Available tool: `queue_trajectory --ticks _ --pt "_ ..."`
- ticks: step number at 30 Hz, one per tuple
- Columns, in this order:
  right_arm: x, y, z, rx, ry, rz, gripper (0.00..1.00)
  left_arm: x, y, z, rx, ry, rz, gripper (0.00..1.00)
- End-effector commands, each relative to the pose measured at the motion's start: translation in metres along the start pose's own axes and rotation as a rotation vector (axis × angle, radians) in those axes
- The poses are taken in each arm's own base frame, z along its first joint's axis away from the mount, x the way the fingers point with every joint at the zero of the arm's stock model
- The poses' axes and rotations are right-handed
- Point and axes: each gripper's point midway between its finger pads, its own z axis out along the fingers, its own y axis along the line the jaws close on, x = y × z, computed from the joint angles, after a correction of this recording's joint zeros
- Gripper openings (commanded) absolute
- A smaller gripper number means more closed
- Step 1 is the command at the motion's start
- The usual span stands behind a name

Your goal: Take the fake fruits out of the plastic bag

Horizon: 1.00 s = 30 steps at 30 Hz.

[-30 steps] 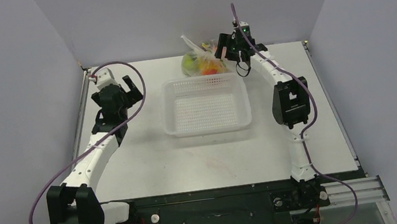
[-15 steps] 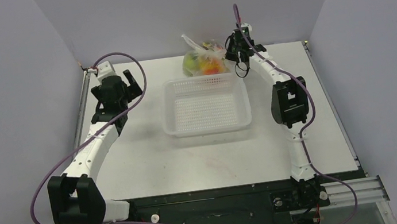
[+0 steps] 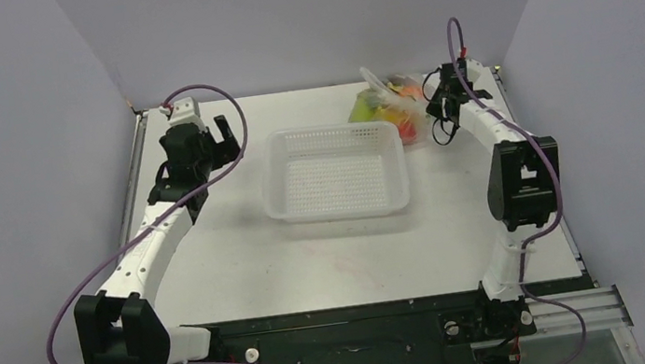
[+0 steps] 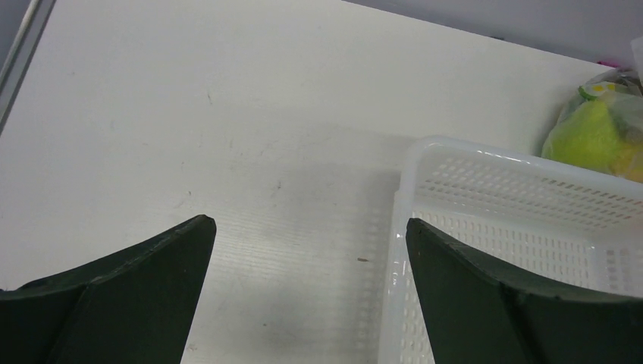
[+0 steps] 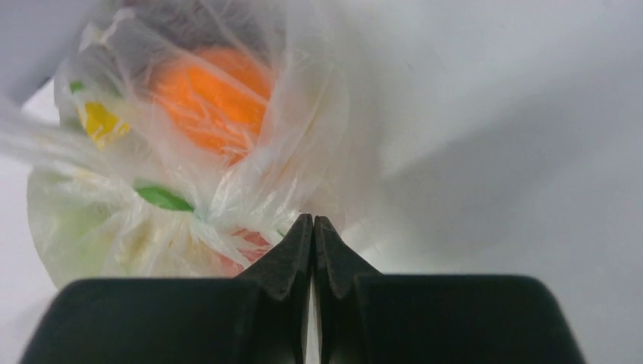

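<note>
right hand (image 5: 313,227) pinching clear crinkly plastic bag (image 5: 322,129) of small plastic fruits (image 5: 212,91) just ahead of its tips; left hand (image 4: 311,226) spread.

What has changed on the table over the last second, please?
The right fingers shut on the bag and pulled it, fruits inside, rightward from behind the middle of the basket to beyond its far right corner. The left arm reached slightly farther back. Unchanged: the basket's place and the left fingers, wide open.
</note>
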Motion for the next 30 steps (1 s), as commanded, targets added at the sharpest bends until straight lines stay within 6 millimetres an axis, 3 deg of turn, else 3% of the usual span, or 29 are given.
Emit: queue_trajectory --ticks 1,2,3,4,6,8,9,10,11,15,19,26,30 --pt "0.003 -0.031 -0.05 0.09 -0.081 0.016 0.0 -0.019 -0.039 -0.021 0.214 -0.016 0.053 0.97" --pt "-0.001 -0.032 -0.065 0.083 -0.11 0.028 0.0 -0.016 -0.042 -0.022 0.232 0.0 0.067 0.97" --pt "0.021 -0.045 -0.065 0.103 -0.081 0.037 0.0 -0.015 -0.049 -0.025 0.274 0.011 0.075 0.97" --pt "0.015 -0.043 -0.08 0.078 -0.117 0.057 0.0 -0.013 -0.054 -0.027 0.297 0.022 0.09 0.97" --pt "0.046 -0.067 -0.093 0.112 -0.096 0.079 0.0 -0.009 -0.069 -0.034 0.375 0.041 0.114 0.97" --pt "0.049 -0.082 -0.112 0.136 -0.134 0.1 0.0 -0.003 -0.081 -0.04 0.421 0.051 0.154 0.97" --pt "0.041 -0.082 -0.129 0.118 -0.176 0.115 0.0 0.001 -0.089 -0.044 0.443 0.058 0.181 0.97" --pt "0.049 -0.089 -0.134 0.125 -0.17 0.115 0.0 0.002 -0.093 -0.046 0.452 0.057 0.198 0.97" --pt "0.044 -0.086 -0.147 0.101 -0.198 0.124 0.0 0.006 -0.101 -0.051 0.47 0.062 0.231 0.97" --pt "0.063 -0.075 -0.172 0.017 -0.172 0.092 0.0 0.016 -0.121 -0.068 0.521 0.061 0.305 0.97" --pt "0.099 -0.059 -0.189 -0.051 -0.103 0.017 0.0 0.026 -0.141 -0.08 0.609 0.076 0.324 0.97" --pt "0.154 -0.075 -0.214 -0.097 -0.009 -0.02 0.0 0.047 -0.166 -0.091 0.681 0.134 0.37 0.97" --pt "0.187 -0.067 -0.223 -0.19 0.08 -0.071 0.0 0.055 -0.175 -0.096 0.718 0.155 0.369 0.97"
